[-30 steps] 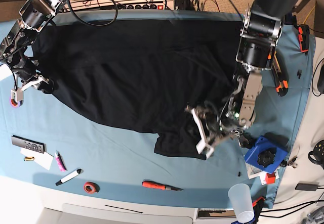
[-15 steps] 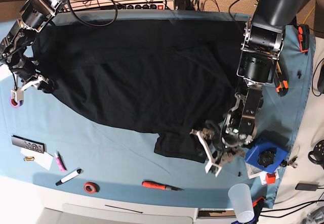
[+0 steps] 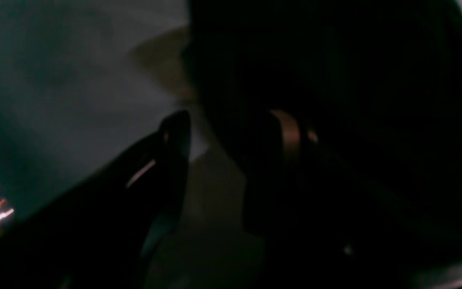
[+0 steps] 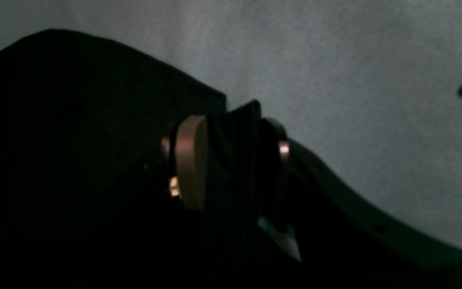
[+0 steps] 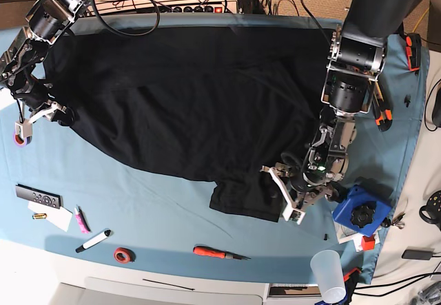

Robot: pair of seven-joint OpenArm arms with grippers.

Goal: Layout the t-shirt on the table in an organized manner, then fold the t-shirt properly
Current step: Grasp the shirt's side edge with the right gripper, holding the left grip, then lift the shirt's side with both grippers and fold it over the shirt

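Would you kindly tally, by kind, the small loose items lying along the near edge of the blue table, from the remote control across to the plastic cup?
Remote control: 1
Pink tube: 1
Marker pen: 1
Red tape roll: 1
Red-handled screwdriver: 1
Plastic cup: 1
Small brass cylinder: 1
White card: 1
Small dark piece: 1
Total: 9

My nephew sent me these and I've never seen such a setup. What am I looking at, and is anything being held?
It is a robot with two arms. The base view looks down on a table where a black t-shirt lies spread. The other two pictures come from cameras on the wrists. The right gripper has a fold of the shirt's edge between its part-open fingers, not yet pinched. The left gripper sits at the shirt's lower corner; its dark picture does not show a clear grip. Near the front lie a screwdriver, a marker and a cup.
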